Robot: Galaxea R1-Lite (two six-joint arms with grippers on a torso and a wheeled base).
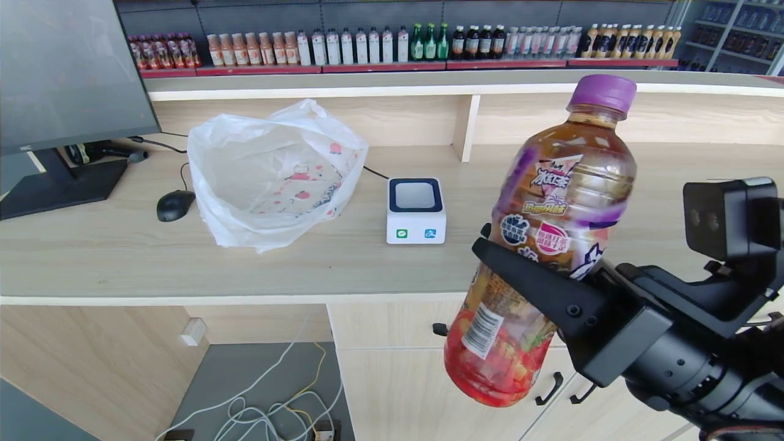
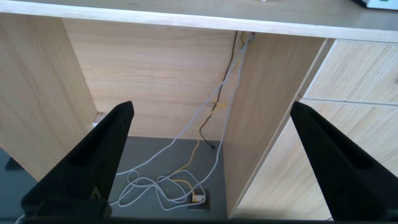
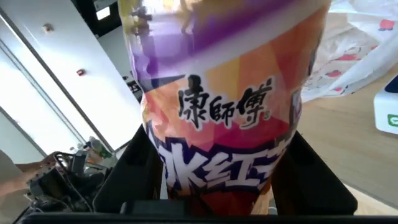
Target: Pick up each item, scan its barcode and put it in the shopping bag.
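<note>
Head view: 1 btl [image 1: 563, 184], 1 bag [image 1: 269, 171], 1 scanner [image 1: 416, 211].

- The counter [image 1: 122, 257] is lit brightly and evenly from overhead in the head view.
- A soft shadow is thrown under the shopping bag [image 1: 275, 171] towards six o'clock, and a fainter one is seen at the foot of the scanner [image 1: 416, 211].
- Pale highlights are caught on the bottle [image 1: 551, 245], up at its one o'clock shoulder.
- The monitor [image 1: 67, 67], at ten o'clock, is washed with a dull grey reflection.
- The counter's front edge and the shelf [image 1: 392, 66] at twelve o'clock are bowed by the wide lens.
- In the left wrist view, the recess [image 2: 161, 81] under the counter is left dim, and the left gripper [image 2: 212, 107] is reduced to dark silhouettes.
- In the right wrist view, the room behind the bottle is blown out to white.
</note>
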